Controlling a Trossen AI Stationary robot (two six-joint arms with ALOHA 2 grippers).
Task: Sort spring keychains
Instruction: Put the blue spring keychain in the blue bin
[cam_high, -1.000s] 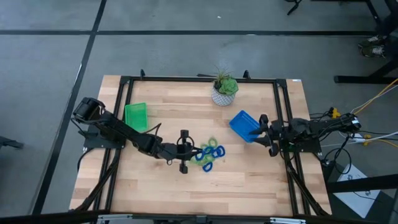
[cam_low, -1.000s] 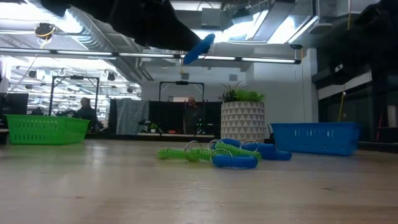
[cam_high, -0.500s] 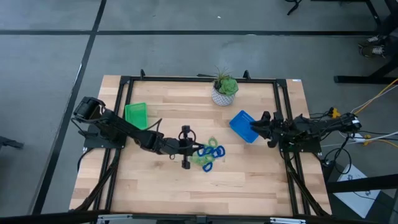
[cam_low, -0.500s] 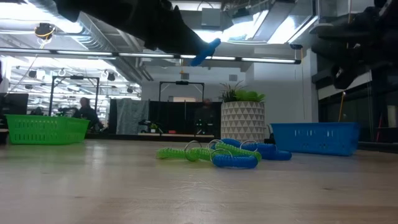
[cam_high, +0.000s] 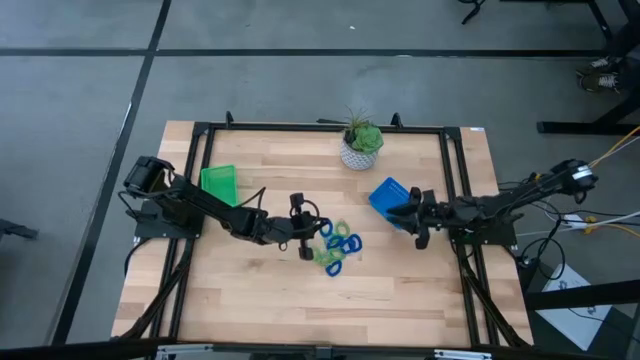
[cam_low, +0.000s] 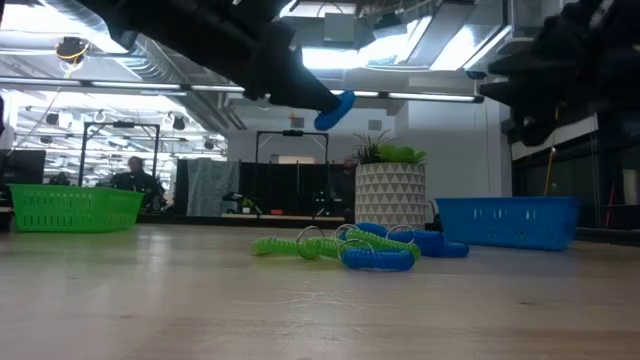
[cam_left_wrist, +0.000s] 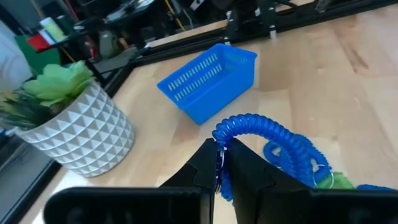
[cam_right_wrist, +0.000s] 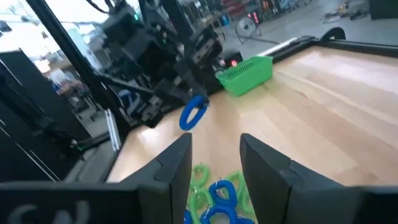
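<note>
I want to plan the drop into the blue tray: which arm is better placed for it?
Probably the left: its tool is shut on a blue spring keychain, lifted above the pile. The right tool hovers open and empty beside the blue tray.

Keychain pile perhaps partly overlapped

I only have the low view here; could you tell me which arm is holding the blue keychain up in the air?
Observer: The left gripper; its wrist view shows it shut on the blue keychain.
Operator: Thank you. Where is the right gripper?
Observer: The right gripper is open and empty, beside the blue tray.
Operator: And where does the green tray sit?
Observer: The green tray is on the table's left side, beside the left arm, far from the pile of keychains.
</note>
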